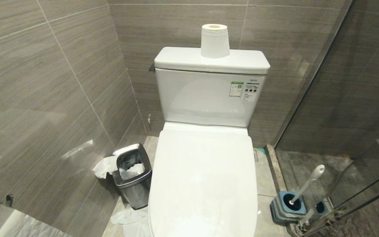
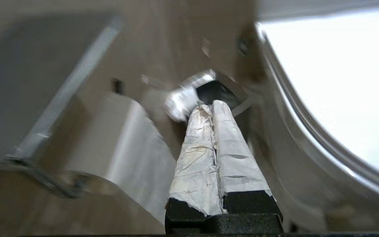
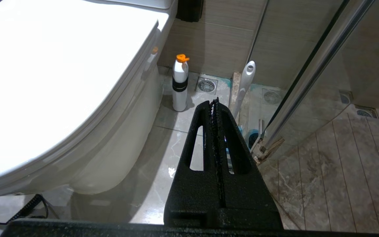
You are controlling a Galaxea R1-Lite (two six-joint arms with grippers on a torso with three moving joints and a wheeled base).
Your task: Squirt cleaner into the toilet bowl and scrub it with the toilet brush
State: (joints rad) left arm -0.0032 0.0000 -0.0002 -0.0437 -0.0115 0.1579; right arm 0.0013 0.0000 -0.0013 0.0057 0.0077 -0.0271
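A green-white sticker (image 1: 236, 89) on the toilet tank (image 1: 206, 98) is unreadable.

Head view evenly lit and sharp; soft glare streak on left wall tiles (image 1: 77, 148). Left wrist view heavily motion-blurred; toilet lid (image 2: 341, 82) glares. Right wrist view sharp, the lid (image 3: 51, 72) overexposed, floor tiles (image 3: 163, 154) reflective.

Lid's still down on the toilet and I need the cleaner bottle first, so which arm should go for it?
Right, probably. The white bottle with orange cap stands on the floor on the toilet's right, ahead of the shut right gripper. The shut left gripper faces the steel bin on the other side.
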